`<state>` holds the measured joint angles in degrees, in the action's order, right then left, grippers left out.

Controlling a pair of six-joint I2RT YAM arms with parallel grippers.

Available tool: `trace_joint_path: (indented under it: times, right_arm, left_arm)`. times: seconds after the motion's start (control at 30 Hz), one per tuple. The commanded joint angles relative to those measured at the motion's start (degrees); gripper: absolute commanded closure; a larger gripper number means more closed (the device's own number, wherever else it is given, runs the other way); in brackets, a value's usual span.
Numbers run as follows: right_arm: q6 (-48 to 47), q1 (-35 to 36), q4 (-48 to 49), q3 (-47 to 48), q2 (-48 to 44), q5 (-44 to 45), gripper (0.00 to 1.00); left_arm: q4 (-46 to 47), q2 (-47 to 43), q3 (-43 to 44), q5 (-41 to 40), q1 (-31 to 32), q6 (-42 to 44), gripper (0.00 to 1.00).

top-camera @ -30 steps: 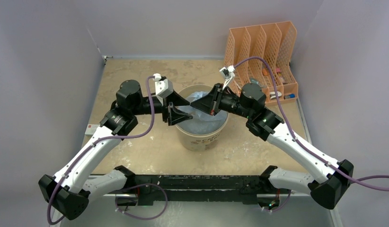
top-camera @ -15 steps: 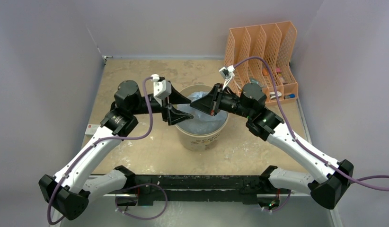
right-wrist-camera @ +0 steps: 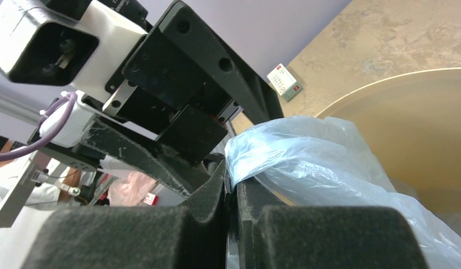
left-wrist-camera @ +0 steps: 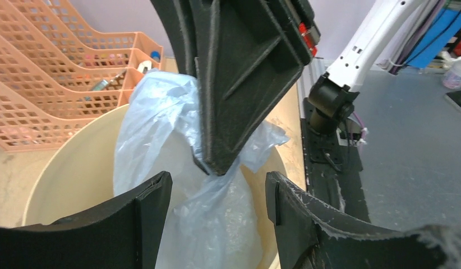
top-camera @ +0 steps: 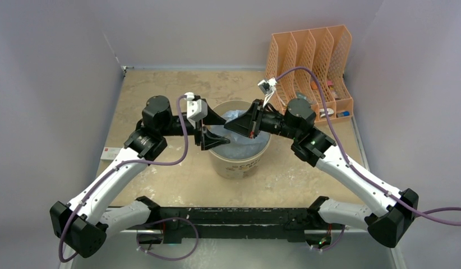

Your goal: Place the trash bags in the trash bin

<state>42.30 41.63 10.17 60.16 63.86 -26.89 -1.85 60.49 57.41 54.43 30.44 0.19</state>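
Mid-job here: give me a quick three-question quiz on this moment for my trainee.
1. True or false: the right gripper is pinching the trash bag.
2. Which gripper stands open? A) left gripper B) right gripper
3. Fill in: the bag's lower part hangs inside the ____.

Key: 1 true; 2 A; 3 trash bin.

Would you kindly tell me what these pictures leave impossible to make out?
- Floor of the trash bin: left wrist view, covered by the trash bag.
- Print on the bin's side: top view, too small to read.
- Contents of the orange organizer: top view, too small.
- Bag's pinched part: right wrist view, hidden between the closed fingers of the right gripper.
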Motion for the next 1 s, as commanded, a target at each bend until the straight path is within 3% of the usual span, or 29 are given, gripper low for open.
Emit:
trace_joint_path:
  times: [0.0, 0.17, 0.37, 0.47, 0.57, 0.67, 0.73, 0.8, 0.87, 0.97]
  right_arm:
    - [-0.40, 0.34, 4.68, 0.24, -1.09, -3.62, 0.91]
    - [-0.31, 0.30, 5.44, 0.31, -0.94, -4.11, 0.90]
    - [0.27, 0.30, 5.57, 0.32, -0.64, -3.93, 0.90]
    - [0.32, 0.30, 5.69, 0.22, -1.30, -3.68, 0.89]
    - [0.48, 0.30, 5.02, 0.05, -1.67, -2.97, 0.85]
    - [-0.62, 0.32, 1.79, 0.25, -2.17, -0.60, 0.76]
    - [-2.19, 0.30, -1.58, 0.60, -3.01, 2.62, 0.65]
    - [-3.26, 0.30, -4.38, 0.89, -4.15, 6.15, 0.60]
    - [-4.42, 0.30, -5.50, 0.79, -5.31, 7.37, 0.61]
    - [-5.12, 0.36, -6.10, 0.53, -6.17, 7.84, 0.74]
  left_arm:
    - [8.86, -2.98, -2.07, -1.56, 0.03, 0.26, 0.38]
    - [8.35, -1.49, -0.93, 1.69, 0.10, -1.31, 0.39]
    - [6.57, 0.42, 0.42, 3.37, 1.42, -2.02, 0.48]
    - [5.02, 0.34, 0.68, 2.05, 1.41, -1.72, 0.59]
    - [5.24, -0.30, 0.45, -0.44, 1.47, -2.43, 0.78]
    - [5.29, -0.93, 0.21, -3.44, 1.47, -3.20, 0.91]
    - [4.84, -1.22, 0.14, -5.79, 1.47, -4.11, 0.97]
    - [3.90, -1.34, 0.31, -8.11, 1.47, -4.97, 1.00]
    - [3.73, -1.66, 0.14, -8.72, 1.42, -5.29, 1.00]
    - [4.89, -2.16, -0.41, -9.45, 1.39, -6.94, 1.00]
